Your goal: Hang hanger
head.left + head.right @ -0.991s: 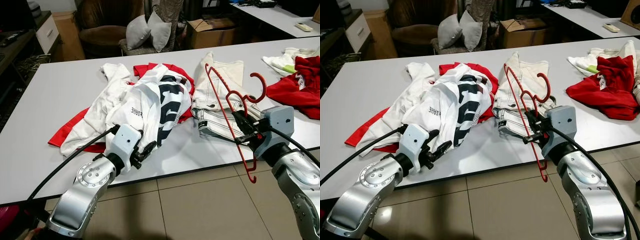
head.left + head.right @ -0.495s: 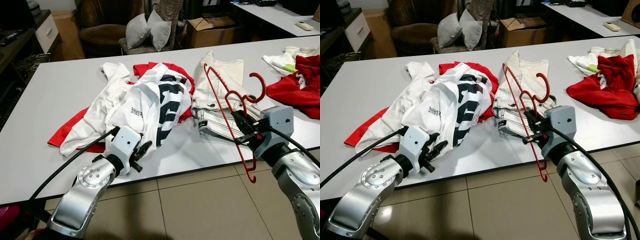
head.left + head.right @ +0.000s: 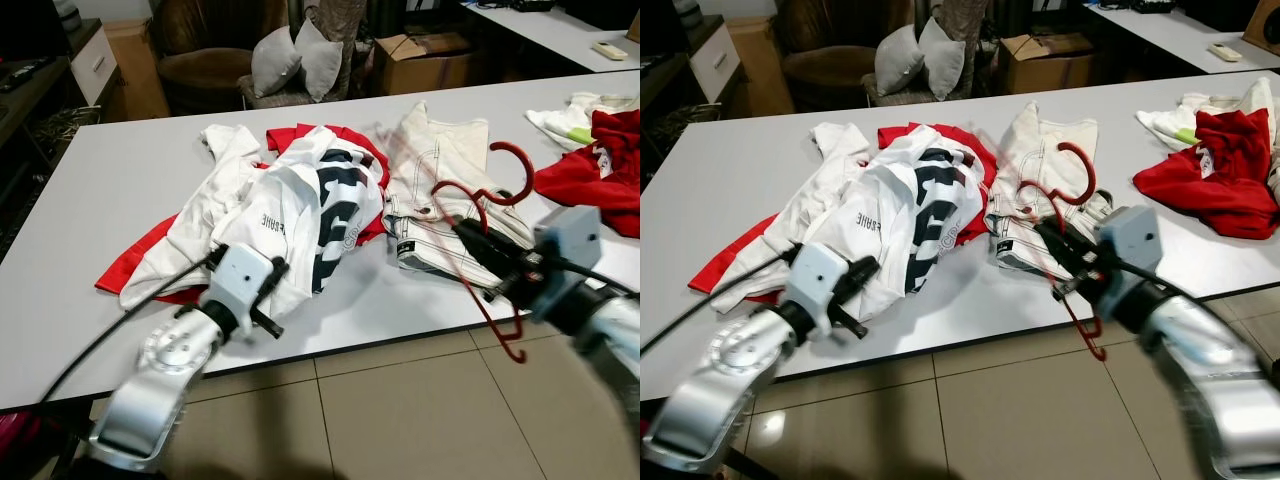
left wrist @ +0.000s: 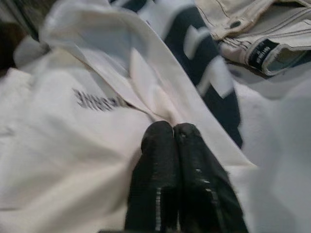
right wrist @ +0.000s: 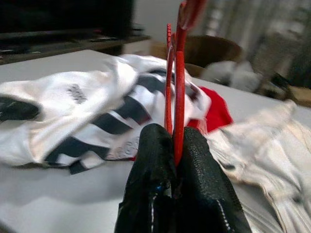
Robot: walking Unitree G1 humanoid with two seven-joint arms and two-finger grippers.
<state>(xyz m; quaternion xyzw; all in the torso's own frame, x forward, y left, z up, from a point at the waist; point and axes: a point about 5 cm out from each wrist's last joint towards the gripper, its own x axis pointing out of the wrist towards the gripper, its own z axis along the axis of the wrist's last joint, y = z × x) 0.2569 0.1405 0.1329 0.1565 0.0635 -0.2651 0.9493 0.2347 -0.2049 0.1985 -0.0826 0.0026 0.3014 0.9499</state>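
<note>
Jaws of the right gripper (image 5: 172, 145) are seen clamped on the red hanger (image 3: 470, 215), w/ the wire pinched between the black fingers (image 5: 150, 184). Hanger is held tilted above the near desk (image 3: 120, 170) edge, its hook (image 3: 512, 165) raised over the cream jeans (image 3: 440, 180) and its lower end hanging past the edge, over the tiled floor (image 3: 400, 420). Both the hanger and the arm are blurred.

Jaws of the left gripper (image 4: 172, 133) are seen pressed together w/ nothing between them, tips resting at the white shirt (image 3: 290, 215) w/ dark print. That gripper is placed over the near part of the shirt pile. A red garment (image 3: 330, 135) is partly covered by the white shirts; jeans are laid just right of the pile, touching it. More clothes, red (image 3: 590, 165) and white, are piled at the far right of the desk. Beyond the desk, an armchair w/ grey cushions (image 3: 295, 60) and a cardboard box (image 3: 430, 55) can be made out.
</note>
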